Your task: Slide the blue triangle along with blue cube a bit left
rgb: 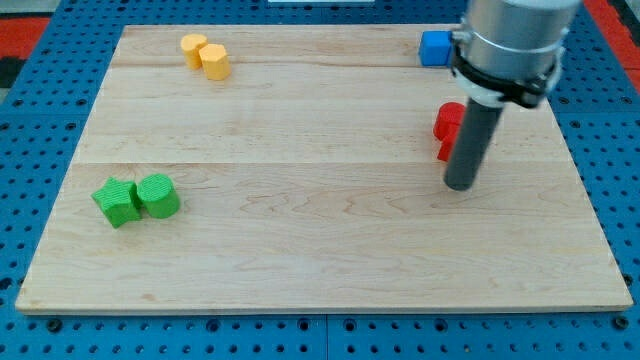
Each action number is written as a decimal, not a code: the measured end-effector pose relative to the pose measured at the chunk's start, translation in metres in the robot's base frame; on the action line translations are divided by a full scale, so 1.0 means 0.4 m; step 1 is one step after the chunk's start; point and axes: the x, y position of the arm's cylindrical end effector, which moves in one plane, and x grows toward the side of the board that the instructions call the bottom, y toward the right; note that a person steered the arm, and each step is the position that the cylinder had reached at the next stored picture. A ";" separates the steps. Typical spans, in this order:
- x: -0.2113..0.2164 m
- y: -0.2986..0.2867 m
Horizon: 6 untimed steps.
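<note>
Hovering my tip (pixel 459 186) low on the wooden board (pixel 300 250), just below the red blocks, with nothing touching it.

Far off to the left of my tip and a little toward the view's bottom sit a green block (pixel 116 202) of ridged shape and a green cylinder (pixel 159 195), touching each other. Up toward the view's top and well left of my tip are two yellow blocks pressed together, an orange-yellow one (pixel 192 47) and a yellow hexagonal one (pixel 215 61). Just above my tip and partly hidden behind the rod are the red blocks (pixel 447 125); I cannot tell their shape. Further up, at the board's top edge, is the blue cube (pixel 434 48), its right side covered by the arm. I cannot make out the blue triangle. The rod carries nothing; it is a bare pusher.
</note>
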 end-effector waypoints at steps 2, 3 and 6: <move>-0.234 0.295; -0.380 0.301; -0.587 0.066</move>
